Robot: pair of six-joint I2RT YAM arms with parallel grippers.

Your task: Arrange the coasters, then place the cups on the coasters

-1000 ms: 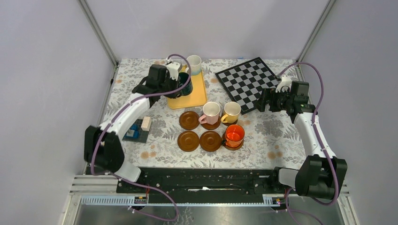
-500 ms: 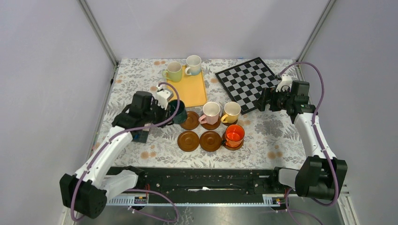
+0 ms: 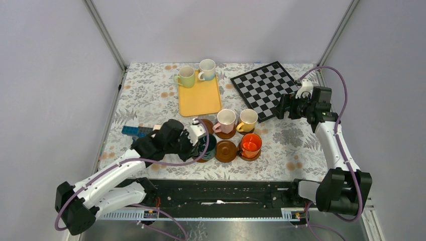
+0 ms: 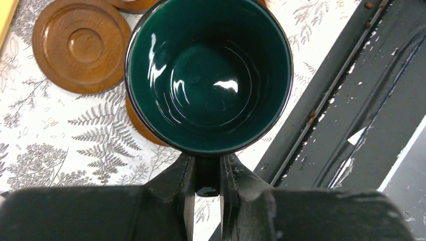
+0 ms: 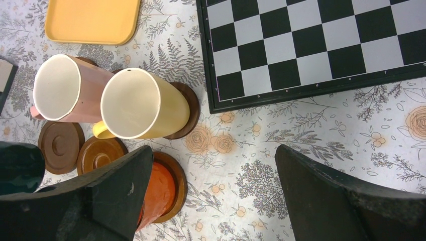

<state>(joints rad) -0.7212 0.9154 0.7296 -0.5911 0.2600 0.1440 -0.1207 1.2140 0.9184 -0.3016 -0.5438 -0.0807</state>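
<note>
Blue block (image 3: 135,131) lies far left on the table, behind the left arm. Left gripper (image 4: 207,187) is clamped on the handle of the dark green cup (image 4: 208,75), fingers (image 4: 187,191) pressed in from both sides. The cup is upright over the front-left coaster (image 4: 139,124), of which only an edge shows (cannot tell if the cup's base is touching it). Back-left coaster (image 4: 81,45) is bare, and so is the front-middle coaster (image 3: 227,150) just right of the held cup. Yellow tray (image 3: 201,100) sits behind the coasters, with the pale green cup (image 3: 187,78) and white cup (image 3: 206,69) at its far end. Pink cup (image 5: 63,90) and yellow cup (image 5: 135,103) stand side by side, each on a coaster. Orange cup (image 3: 250,144) sits on its coaster in front of the yellow one. Chessboard (image 5: 321,45) lies further right. Right gripper (image 5: 213,153) hangs above the table beside the board's near edge, jaws spread wide, holding nothing.
</note>
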